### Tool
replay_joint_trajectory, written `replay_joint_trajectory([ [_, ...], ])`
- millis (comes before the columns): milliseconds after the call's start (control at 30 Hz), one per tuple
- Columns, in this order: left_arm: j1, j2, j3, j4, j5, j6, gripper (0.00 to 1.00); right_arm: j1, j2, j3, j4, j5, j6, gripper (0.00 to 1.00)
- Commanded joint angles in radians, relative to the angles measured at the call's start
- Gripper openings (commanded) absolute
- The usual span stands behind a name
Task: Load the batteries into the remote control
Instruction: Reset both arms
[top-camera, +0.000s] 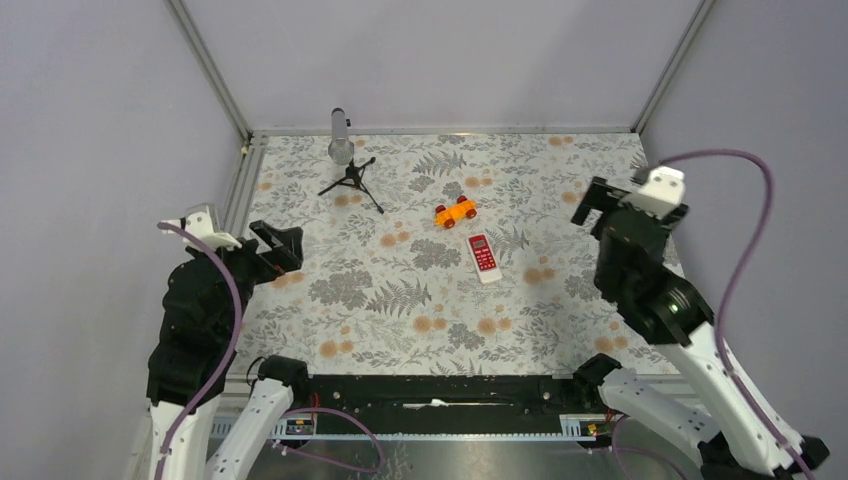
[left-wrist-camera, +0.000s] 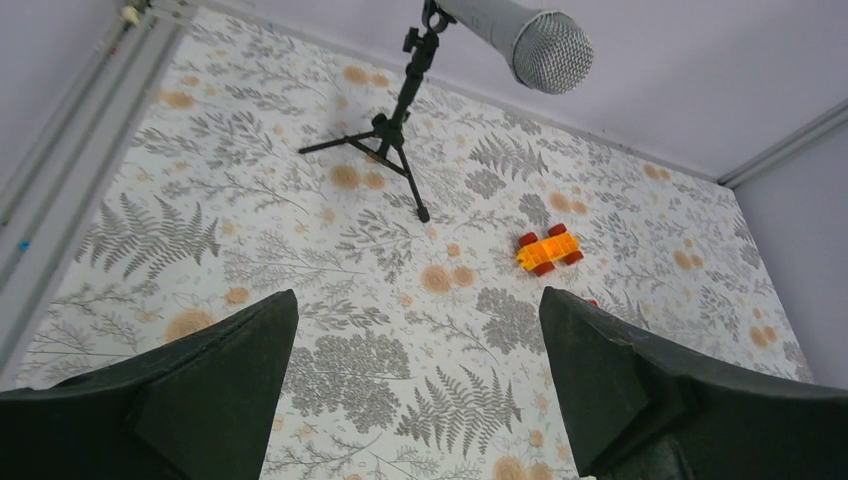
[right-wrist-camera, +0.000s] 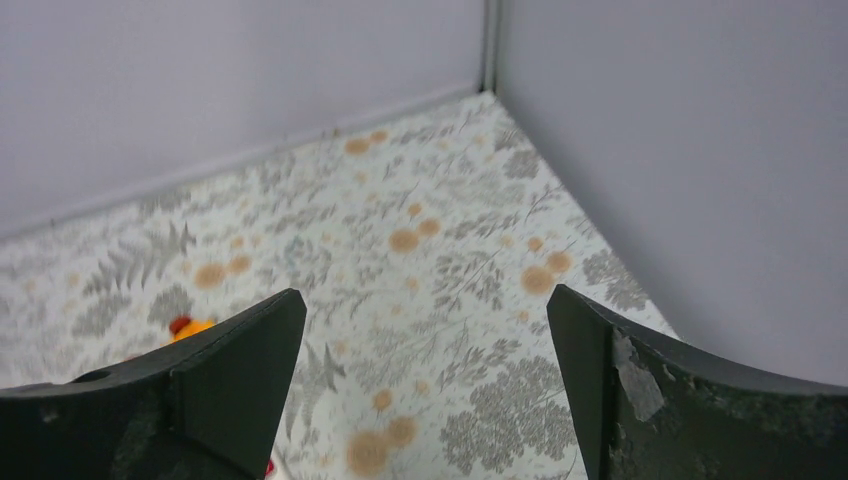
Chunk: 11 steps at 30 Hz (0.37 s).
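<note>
Your left gripper (left-wrist-camera: 417, 300) and right gripper (right-wrist-camera: 425, 295) stand wide and empty; the remote control (top-camera: 483, 257) lies seemingly face up, its back hidden.

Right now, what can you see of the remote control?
The remote control is a small white plastic-looking handset lying flat, red front panel up, on the floral table cover near mid-table. Its long axis runs roughly far to near, near end skewed slightly right. The orange toy car sits just beyond it, apart. Only the cover touches it. Back hidden; buttons too small to read.
</note>
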Motion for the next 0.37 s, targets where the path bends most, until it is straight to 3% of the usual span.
replay_joint_trajectory([
  [0,0.006,-0.048,0.048,0.017,-0.080,0.078,0.99,-0.001,-0.139,-0.056,0.206,0.182,-0.138,1.00],
  [100,0.006,-0.071,0.058,0.016,-0.126,0.101,0.99,-0.001,-0.193,-0.067,0.232,0.183,-0.144,1.00],
  [333,0.006,-0.114,0.059,0.020,-0.156,0.121,0.99,-0.001,-0.170,-0.001,0.114,0.157,-0.060,0.99],
])
